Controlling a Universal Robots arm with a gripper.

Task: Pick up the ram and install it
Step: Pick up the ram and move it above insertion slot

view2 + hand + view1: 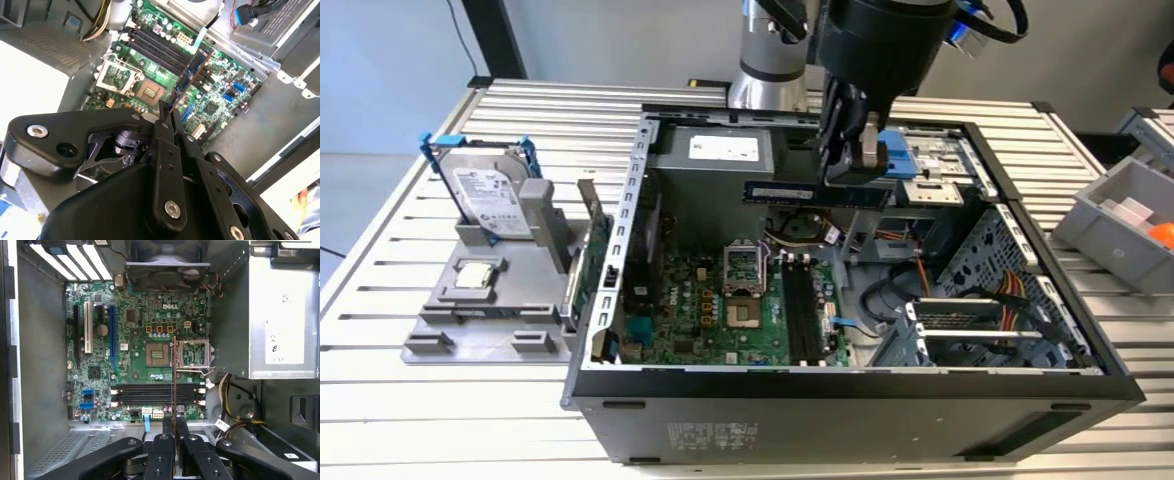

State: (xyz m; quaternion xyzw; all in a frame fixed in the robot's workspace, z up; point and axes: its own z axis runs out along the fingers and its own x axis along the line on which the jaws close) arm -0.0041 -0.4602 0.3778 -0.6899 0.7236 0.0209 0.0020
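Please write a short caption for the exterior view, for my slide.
Gripper holds the ram over the motherboard of the open computer case.

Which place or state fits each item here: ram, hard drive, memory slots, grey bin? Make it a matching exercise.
Things:
1 ram
2 hard drive
3 memory slots
4 bin

Places or states:
A empty, on the motherboard
B gripped by the tool above the case
C at the exterior view's right of the case
D upright in a stand, at the exterior view's left of the case

Pairs: 1-B; 2-D; 3-A; 4-C
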